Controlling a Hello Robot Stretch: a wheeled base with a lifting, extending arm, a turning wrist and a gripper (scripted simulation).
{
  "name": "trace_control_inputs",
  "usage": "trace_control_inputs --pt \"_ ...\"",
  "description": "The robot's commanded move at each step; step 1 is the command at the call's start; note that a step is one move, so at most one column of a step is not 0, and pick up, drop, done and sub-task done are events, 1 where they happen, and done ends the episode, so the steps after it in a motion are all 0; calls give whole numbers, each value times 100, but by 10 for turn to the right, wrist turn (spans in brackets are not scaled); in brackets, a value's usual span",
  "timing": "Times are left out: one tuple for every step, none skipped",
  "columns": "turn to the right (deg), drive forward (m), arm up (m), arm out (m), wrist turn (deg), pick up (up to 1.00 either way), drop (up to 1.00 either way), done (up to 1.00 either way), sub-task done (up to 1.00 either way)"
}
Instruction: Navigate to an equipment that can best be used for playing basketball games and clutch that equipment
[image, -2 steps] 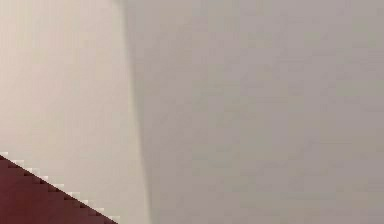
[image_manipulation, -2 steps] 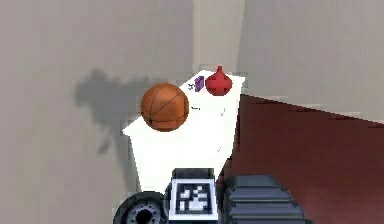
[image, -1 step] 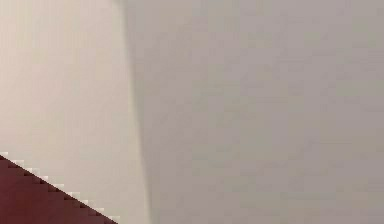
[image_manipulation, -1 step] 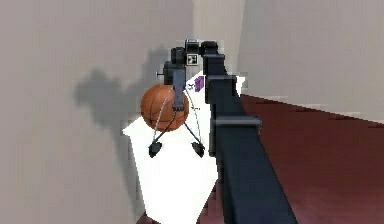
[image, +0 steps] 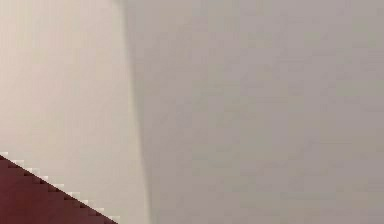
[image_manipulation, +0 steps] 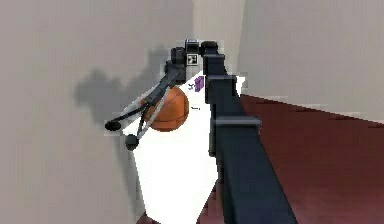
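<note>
An orange basketball (image_manipulation: 168, 108) lies on a white tabletop (image_manipulation: 178, 172) close to a grey wall in the arm side view. The dark arm (image_manipulation: 240, 140) rises from the bottom edge and reaches out over the tabletop. At its far end the gripper (image_manipulation: 122, 133) slants down to the left, its thin fingers (image_manipulation: 145, 105) crossing the ball's left side. The ball rests on the surface behind the fingers, so I cannot tell whether the gripper holds anything.
A small purple object (image_manipulation: 198, 85) lies on the white top beyond the ball. Dark red floor (image_manipulation: 320, 140) spreads to the arm's right, and floor (image: 40, 195) also fills the forward view's lower left corner. Pale walls (image: 250, 110) meet in a corner directly ahead.
</note>
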Motion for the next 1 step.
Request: trace_control_inputs --pt "0 0 0 0 450 0 0 0 0"
